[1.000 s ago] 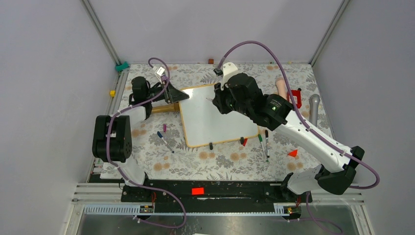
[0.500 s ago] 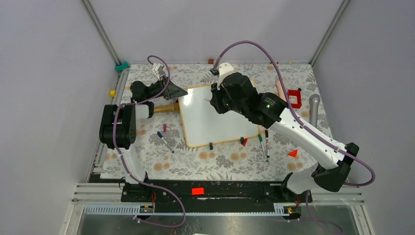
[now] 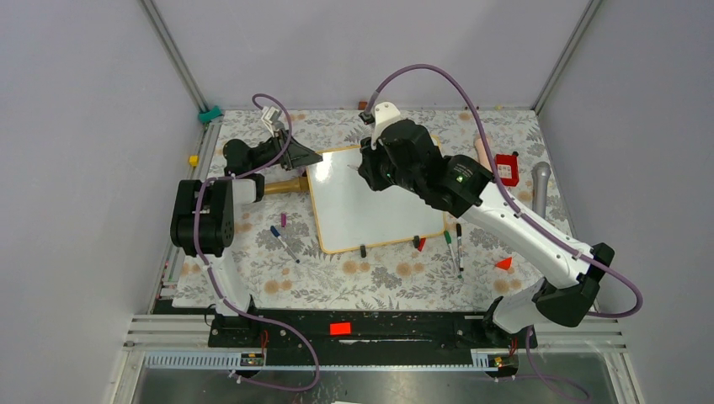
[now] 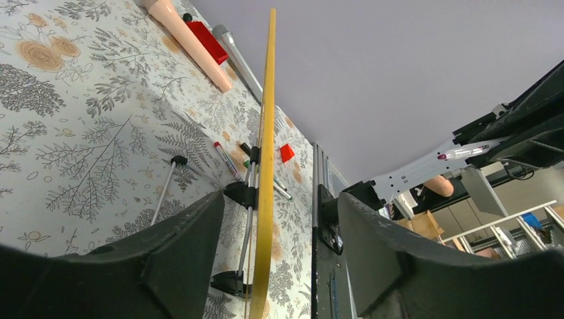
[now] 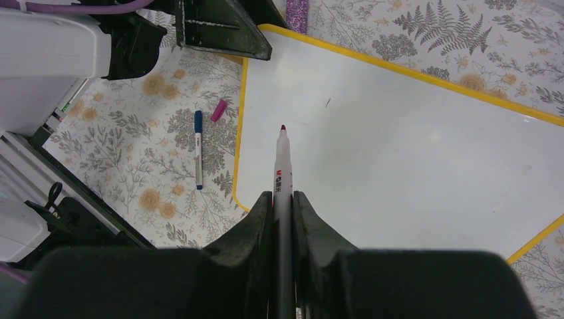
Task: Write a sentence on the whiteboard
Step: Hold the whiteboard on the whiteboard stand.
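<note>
Glossy white whiteboard point(image 3: 370, 206) with pale-yellow rim, lying mid-table on a floral tablecloth point(image 3: 379, 273), long side running left to right; two small black feet point(image 3: 363, 251) at its near edge. Writing surface plain in the right wrist view except for one small dark mark point(image 5: 328, 102) close to the far-left corner.

Left gripper point(image 3: 310, 160) at the board's far-left corner, fingers spread apart. Seen from the left wrist: yellow rim edge-on, passing up between the two black fingers point(image 4: 179, 266), a gap visible on either side.

Right gripper point(image 3: 370, 168) reaching over the far half of the board, fingers clamped tight on a marker point(image 5: 282, 166) with white barrel and dark red tip. Tip pointing at the board's left part, just inside the rim; contact with the surface not discernible.

On the cloth left of the board: blue marker point(image 3: 284, 243) and, just beyond it, a small pink cap point(image 3: 284, 220), both apart from the rim. A wooden piece point(image 3: 286, 185) beside the board's left edge, under the left arm.

Near the board's near-right corner: green marker point(image 3: 450, 246) and black marker point(image 3: 459, 244) side by side, with an orange triangle point(image 3: 504, 263) further right. By the right table edge: red block point(image 3: 506, 168) and grey cylinder point(image 3: 540, 187).
</note>
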